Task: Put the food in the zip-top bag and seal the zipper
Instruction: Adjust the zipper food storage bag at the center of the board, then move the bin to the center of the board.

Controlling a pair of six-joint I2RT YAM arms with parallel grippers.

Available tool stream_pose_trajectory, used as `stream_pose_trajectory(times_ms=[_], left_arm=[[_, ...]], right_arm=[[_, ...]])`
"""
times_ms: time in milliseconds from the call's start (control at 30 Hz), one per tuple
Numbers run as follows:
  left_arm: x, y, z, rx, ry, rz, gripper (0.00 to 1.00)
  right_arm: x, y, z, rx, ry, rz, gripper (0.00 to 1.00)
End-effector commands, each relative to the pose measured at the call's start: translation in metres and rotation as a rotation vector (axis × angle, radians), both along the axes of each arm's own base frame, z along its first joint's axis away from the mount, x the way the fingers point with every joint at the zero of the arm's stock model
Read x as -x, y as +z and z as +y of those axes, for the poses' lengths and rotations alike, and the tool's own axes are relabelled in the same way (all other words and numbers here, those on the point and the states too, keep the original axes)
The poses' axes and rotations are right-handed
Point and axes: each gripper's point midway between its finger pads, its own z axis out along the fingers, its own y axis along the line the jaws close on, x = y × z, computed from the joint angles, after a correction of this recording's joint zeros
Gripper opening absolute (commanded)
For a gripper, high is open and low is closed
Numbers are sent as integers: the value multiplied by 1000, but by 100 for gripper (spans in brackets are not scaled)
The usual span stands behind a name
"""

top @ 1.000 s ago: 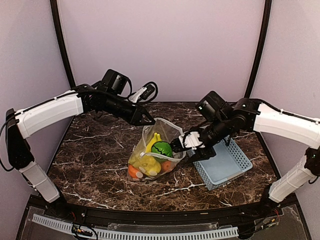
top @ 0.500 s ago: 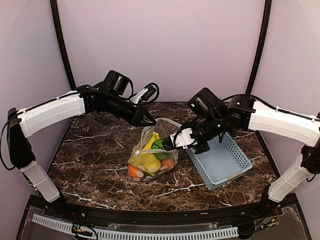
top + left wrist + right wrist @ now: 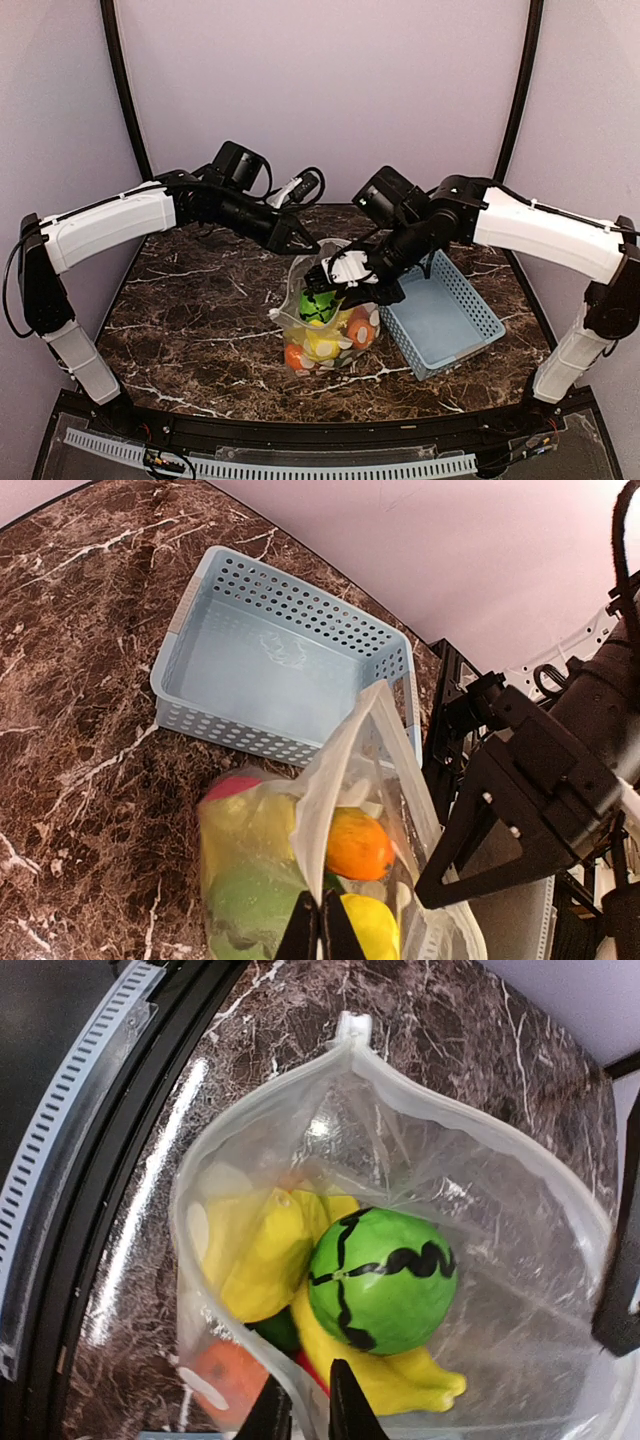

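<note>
Hanging just beside the light-blue slotted basket, the zip-top bag is being held upright by its mouth edge. This is apparently being done so that the food is being gathered at the bottom by its own weight and the zipper is being presented on top for sealing. A green striped ball, yellow bananas and an orange ball are being carried inside it, and nothing is being shown in the basket. The mouth is being held agape, not yet pressed together. The rim farther from the basket is being pinched by the left gripper, its 2 fingers fully closed on the plastic. The rim nearer the basket is being clamped by the right gripper, whose jaws are being held only a sliver apart by the plastic edge. Drawing the 2 pinch points apart is being judged the likely next need, so that the zipper is flattened.
</note>
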Motion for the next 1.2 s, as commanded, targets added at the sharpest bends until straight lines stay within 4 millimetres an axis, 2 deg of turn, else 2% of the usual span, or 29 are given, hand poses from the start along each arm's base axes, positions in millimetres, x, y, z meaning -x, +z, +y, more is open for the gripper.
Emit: stream_pose_trajectory(times_ms=[0,67,200,267,333,400,467,533,567,600,700,800,867,1033,1167], left_arm=[[4,10,-5,50,-25,-2,1],[3,11,-7,59,-24,-5,1],[1,9,-10,65,-26,3,1],[0,7,-11,63,-29,5,1],[-1,5,-11,60,-29,4,1],[-2,3,-11,57,-33,-2,1],[-2,2,-12,54,-39,-11,1],[-2,0,-12,50,-42,-16,1],[-2,0,-12,50,-41,-15,1],[-1,2,-12,57,-45,-14,1],[3,6,-11,83,-52,-16,1],[8,5,-6,94,-48,-33,1],[12,1,-2,89,-49,-29,1],[20,0,4,90,-46,-40,1],[26,7,4,99,-54,-51,1]], right_arm=[[10,25,-14,-38,-26,-6,24],[6,43,-22,-75,-59,-27,29],[-13,84,-48,-206,-136,6,34],[-29,94,-66,-254,-203,20,37],[-49,94,-86,-282,-299,22,40],[-71,83,-108,-290,-424,20,42],[-103,65,-138,-275,-606,13,45],[-145,35,-178,-217,-881,-6,44],[-160,18,-201,-158,-992,-19,42],[-166,2,-218,-116,-1058,5,40],[-168,-36,-254,-37,-1175,79,38],[-165,-63,-271,22,-1250,142,38],[-165,-75,-281,76,-1296,157,39],[-172,-92,-305,117,-1401,205,38],[-167,-114,-311,164,-1416,325,34]])
